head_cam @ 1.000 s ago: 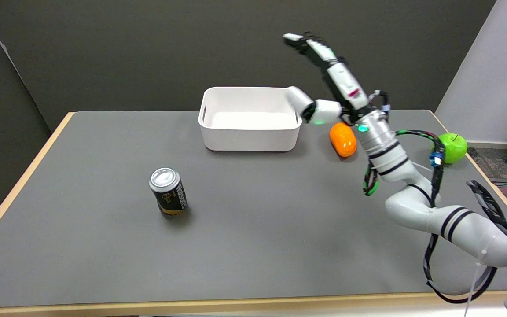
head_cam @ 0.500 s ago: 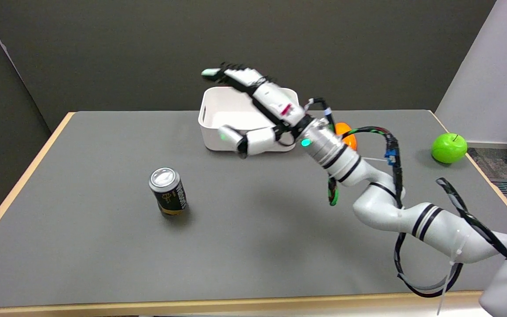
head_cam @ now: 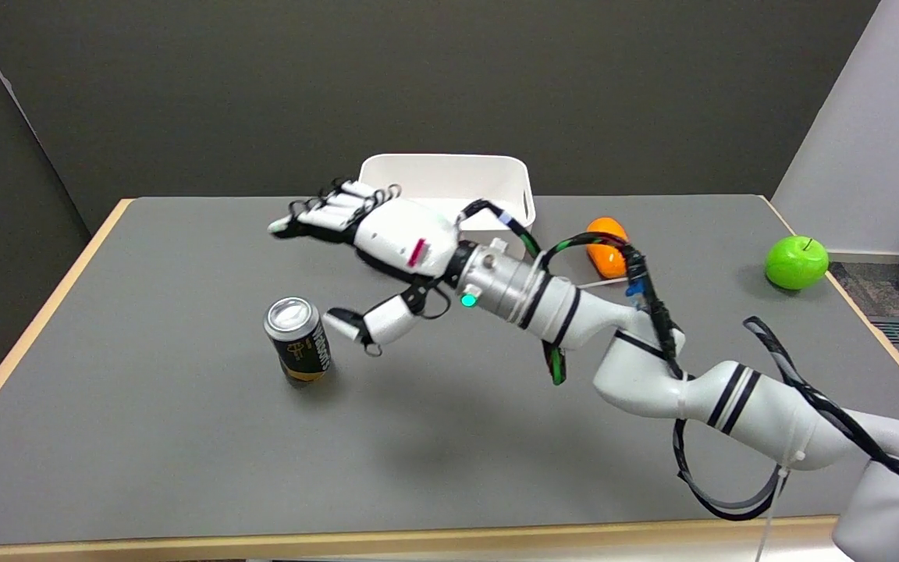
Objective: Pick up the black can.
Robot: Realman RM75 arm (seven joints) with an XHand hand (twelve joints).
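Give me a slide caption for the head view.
Open right hand beside the upright can, not touching; bin behind.

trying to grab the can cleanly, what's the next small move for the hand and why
Probably ease the right hand left and down around the black can. The can stands upright, the hand is open beside it, thumb close to its side, the other fingers above and behind it.
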